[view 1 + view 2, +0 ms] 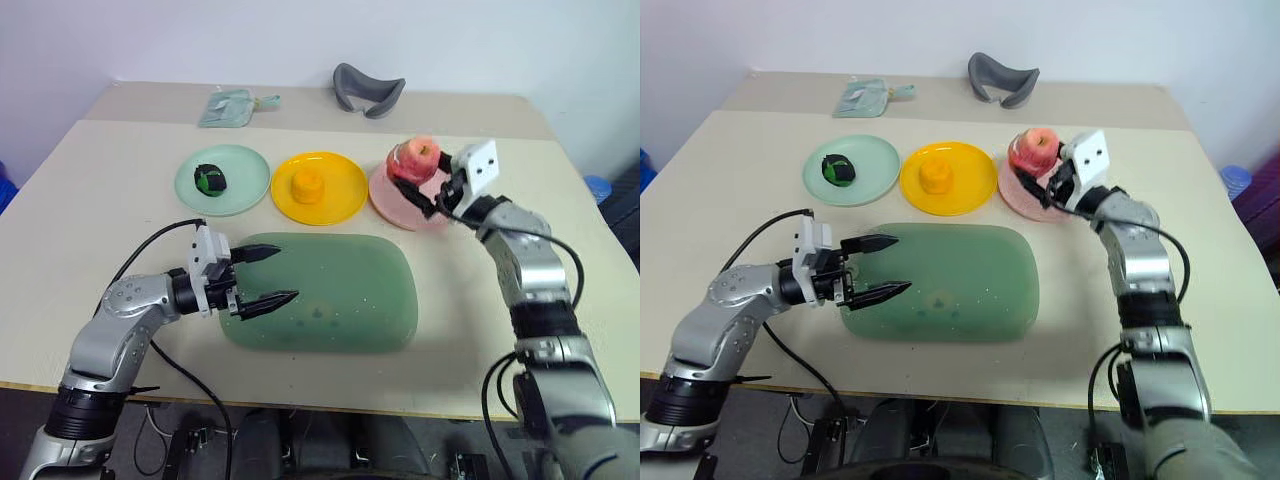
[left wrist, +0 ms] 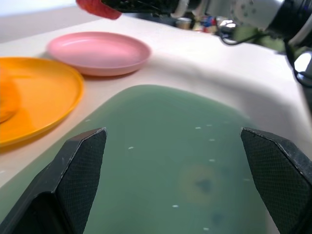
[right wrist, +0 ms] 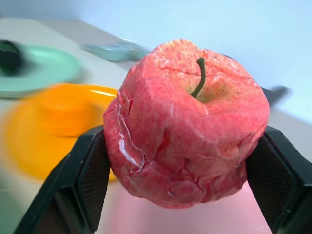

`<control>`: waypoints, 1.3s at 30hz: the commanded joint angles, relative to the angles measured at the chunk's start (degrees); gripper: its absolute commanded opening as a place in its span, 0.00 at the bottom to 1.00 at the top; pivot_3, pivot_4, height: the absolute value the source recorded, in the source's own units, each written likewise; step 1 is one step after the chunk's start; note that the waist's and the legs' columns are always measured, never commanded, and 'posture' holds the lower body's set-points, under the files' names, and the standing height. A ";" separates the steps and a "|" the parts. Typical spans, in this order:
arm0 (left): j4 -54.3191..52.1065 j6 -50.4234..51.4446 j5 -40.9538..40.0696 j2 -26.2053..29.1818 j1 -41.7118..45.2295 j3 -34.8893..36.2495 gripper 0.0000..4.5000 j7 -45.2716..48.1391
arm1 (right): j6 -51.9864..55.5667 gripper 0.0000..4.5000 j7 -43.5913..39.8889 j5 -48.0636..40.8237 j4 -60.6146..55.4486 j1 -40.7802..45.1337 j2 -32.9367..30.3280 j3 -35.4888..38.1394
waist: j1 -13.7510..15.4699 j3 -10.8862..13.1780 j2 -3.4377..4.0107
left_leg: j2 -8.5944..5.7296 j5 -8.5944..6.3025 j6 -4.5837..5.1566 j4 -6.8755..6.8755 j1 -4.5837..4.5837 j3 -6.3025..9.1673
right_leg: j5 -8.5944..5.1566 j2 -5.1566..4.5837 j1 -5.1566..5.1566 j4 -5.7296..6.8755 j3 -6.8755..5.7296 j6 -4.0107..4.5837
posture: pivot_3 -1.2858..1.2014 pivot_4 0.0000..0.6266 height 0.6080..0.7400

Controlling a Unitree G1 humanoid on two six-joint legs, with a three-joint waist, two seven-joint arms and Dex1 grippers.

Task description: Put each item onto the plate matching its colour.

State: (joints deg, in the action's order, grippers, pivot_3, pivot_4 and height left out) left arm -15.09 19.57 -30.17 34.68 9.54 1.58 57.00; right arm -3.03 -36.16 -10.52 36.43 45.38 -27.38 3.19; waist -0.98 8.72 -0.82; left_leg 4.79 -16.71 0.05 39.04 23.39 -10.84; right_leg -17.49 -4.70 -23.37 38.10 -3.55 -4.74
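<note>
head views: the right gripper (image 1: 420,185) has its jaws clamped on the red apple (image 1: 417,160), held over the pink plate (image 1: 395,205); the arm and apple cover much of that plate, so whether the fruit touches it cannot be told. the dark ball (image 1: 209,179) lies on the mint green plate (image 1: 245,180), and the orange lump (image 1: 306,186) on the yellow plate (image 1: 340,190). the left gripper (image 1: 264,276) hangs over the left side of the large green tray (image 1: 350,300), jaws wide and holding nothing. at the far edge of the table (image 1: 100,200) lie a pale green packet (image 1: 232,107) and a curved grey object (image 1: 367,90); what either is stays hard to make out.

left wrist view: two black fingers (image 2: 83,165) stand wide apart over the tray. beyond it, the yellow plate is cut off at the frame edge, the orange lump is a blur, and the apple is only a red sliver above the pink plate.

right wrist view: the apple sits stem up between the pads (image 3: 92,175), hiding most of the pink plate beneath. the yellow and mint plates are smeared behind it.
</note>
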 commanded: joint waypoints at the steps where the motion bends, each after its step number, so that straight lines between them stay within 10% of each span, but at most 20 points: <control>1: -3.26 -1.38 0.63 -0.16 -1.32 1.46 1.00 -2.10 | -8.49 0.76 2.60 4.03 16.67 7.99 0.66 0.07 | -0.12 0.02 0.04 | 0.00 0.00 0.00 -0.02 0.00 -0.01 | 0.00 0.00 -0.01 -0.01 0.00 0.00 | 0.52 0.24 1.00; 4: -4.60 -1.83 0.84 -0.34 -3.03 2.21 1.00 -3.77 | -11.70 0.76 5.27 6.90 28.11 13.26 1.07 -0.36 | -0.39 0.07 0.12 | 0.01 0.00 -0.01 -0.04 0.00 -0.02 | 0.00 0.00 -0.05 0.01 0.06 0.00 | 0.52 0.24 1.00; 7: -6.24 -1.77 0.96 -0.45 -5.02 3.01 1.00 -5.77 | -12.61 0.99 6.54 8.49 34.09 16.07 1.51 -0.15 | -0.43 0.14 0.23 | 0.04 0.01 -0.01 -0.05 0.00 -0.01 | 0.00 -0.01 -0.06 0.02 0.08 0.00 | 0.52 0.24 1.00; 19: -4.01 -13.12 9.73 -4.89 -5.99 5.33 1.00 -16.54 | -18.13 0.99 -0.02 6.32 27.67 11.60 -3.22 3.42 | 0.09 0.21 0.34 | 0.03 0.01 -0.01 -0.03 0.00 -0.01 | 0.00 -0.03 -0.04 0.01 0.09 -0.01 | 0.52 0.24 1.00; 29: 0.76 -13.17 7.53 -2.66 -5.17 6.42 1.00 -12.98 | 4.66 0.99 -3.22 -6.73 -35.38 -29.21 -7.24 9.03 | -0.02 0.18 0.40 | 0.05 0.01 -0.01 -0.06 0.02 0.05 | 0.00 -0.04 -0.06 0.02 0.11 -0.02 | 0.52 0.24 1.00; 39: -3.73 -8.56 2.03 3.47 -11.48 11.51 1.00 -7.54 | 16.19 0.99 1.89 -12.56 -61.26 -49.54 -5.08 13.17 | 0.25 0.17 0.40 | 0.03 -0.01 -0.01 -0.05 -0.04 0.06 | 0.00 -0.01 -0.01 0.00 0.13 -0.01 | 0.52 0.24 1.00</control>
State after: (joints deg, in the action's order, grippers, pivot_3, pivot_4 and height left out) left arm -16.29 10.95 -26.14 37.33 -1.69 10.50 48.66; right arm 12.88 -35.45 -21.68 -21.22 -3.58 -32.99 14.61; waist -0.73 8.89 -0.42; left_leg 4.83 -16.72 0.03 38.98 23.34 -10.77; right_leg -17.48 -4.71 -23.38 38.11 -3.42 -4.75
